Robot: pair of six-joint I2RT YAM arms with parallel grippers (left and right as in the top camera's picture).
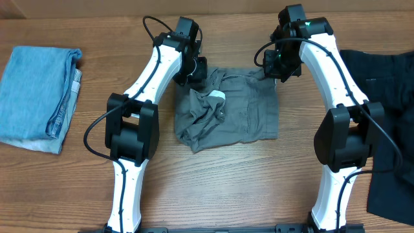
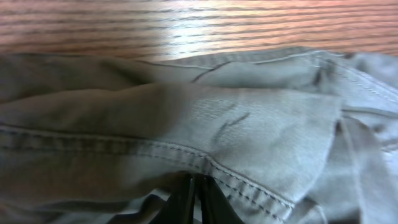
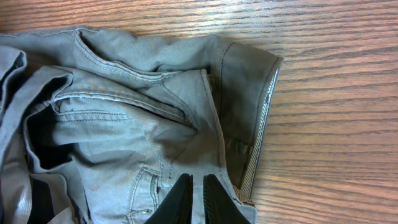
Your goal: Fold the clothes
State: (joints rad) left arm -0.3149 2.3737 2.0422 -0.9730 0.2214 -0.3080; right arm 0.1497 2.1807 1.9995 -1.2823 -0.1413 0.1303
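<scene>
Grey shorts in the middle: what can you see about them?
The grey shorts look like sturdy cotton with stitched seams, a waistband and a zip. They lie crumpled on the wooden table, one side bunched, pale lining showing. The left gripper is near the far edge and the right gripper hovers above the shorts, fingers nearly together; a grip can't be confirmed.

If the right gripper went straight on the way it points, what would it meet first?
The grey shorts: the fingers of the right gripper aim at their fabric just ahead, though the depth is unclear.
</scene>
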